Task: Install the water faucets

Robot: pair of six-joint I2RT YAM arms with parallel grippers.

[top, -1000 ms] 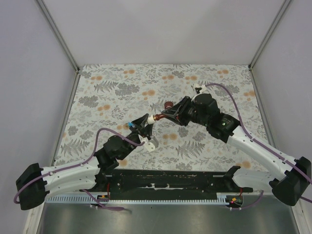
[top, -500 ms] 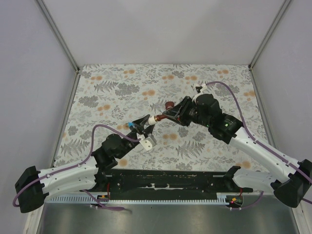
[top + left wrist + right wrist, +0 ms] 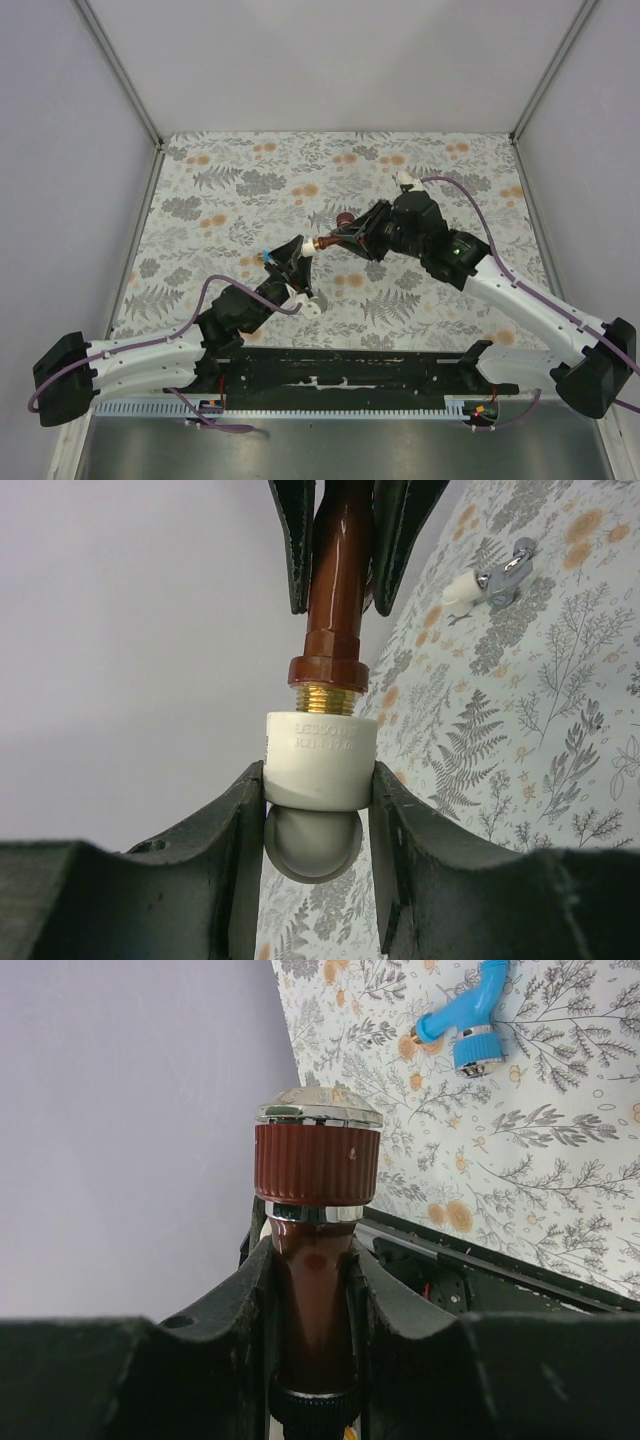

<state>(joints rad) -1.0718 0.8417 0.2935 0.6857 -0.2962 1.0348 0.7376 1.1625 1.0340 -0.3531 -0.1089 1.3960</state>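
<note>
A reddish-brown water faucet (image 3: 317, 1165) with a ribbed round knob is held in the air, my right gripper (image 3: 312, 1250) shut on its body. Its brass thread sits in the mouth of a white pipe fitting (image 3: 320, 755), and my left gripper (image 3: 318, 780) is shut on that fitting. In the top view the two grippers, left (image 3: 303, 255) and right (image 3: 348, 236), meet nose to nose over the middle of the mat, with the brown faucet (image 3: 335, 235) and the fitting (image 3: 311, 243) between them. A blue faucet (image 3: 465, 1020) and a white-silver faucet (image 3: 490, 580) lie on the mat.
The floral mat (image 3: 230, 190) covers the table inside grey walls. A black rail (image 3: 340, 368) runs along the near edge between the arm bases. The white-silver faucet (image 3: 406, 181) lies just behind the right arm; the blue faucet (image 3: 266, 255) shows beside the left gripper.
The left wrist has turned and shifted a little, and the right gripper has stayed in place. Faucet and fitting stay gripped between the two grippers.
</note>
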